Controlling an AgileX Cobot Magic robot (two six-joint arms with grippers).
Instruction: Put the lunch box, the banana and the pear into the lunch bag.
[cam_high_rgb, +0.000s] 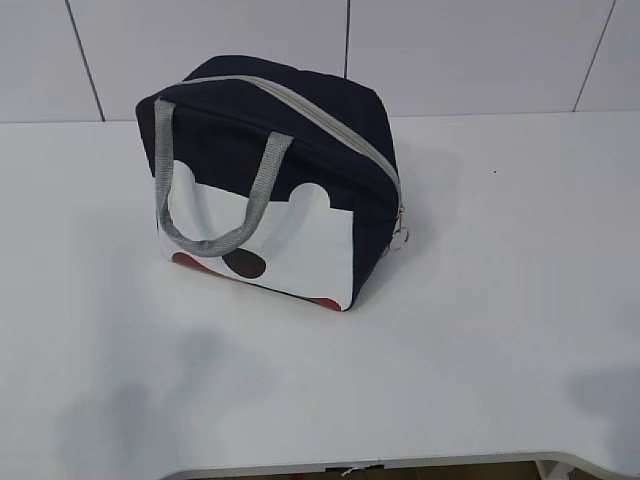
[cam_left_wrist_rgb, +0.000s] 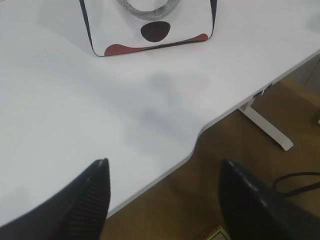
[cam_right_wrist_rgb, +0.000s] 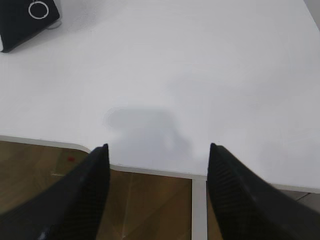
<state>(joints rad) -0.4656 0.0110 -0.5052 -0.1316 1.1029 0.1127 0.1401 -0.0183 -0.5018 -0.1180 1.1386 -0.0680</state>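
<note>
Lunch bag (cam_high_rgb: 270, 185) zipped, mid-worktop (cam_high_rgb: 480, 330); bare surface around. Both end effectors, left (cam_left_wrist_rgb: 165, 192) and right (cam_right_wrist_rgb: 156, 172), at near edge, wide apart, empty.

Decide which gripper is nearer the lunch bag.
Left, though only slightly. The left gripper hangs over the table's front edge facing the lunch bag's white face; the right gripper sits off its ring-pull end.

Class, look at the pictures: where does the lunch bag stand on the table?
In the exterior view the lunch bag stands zipped, left of centre at the table's far side, near the wall.
</note>
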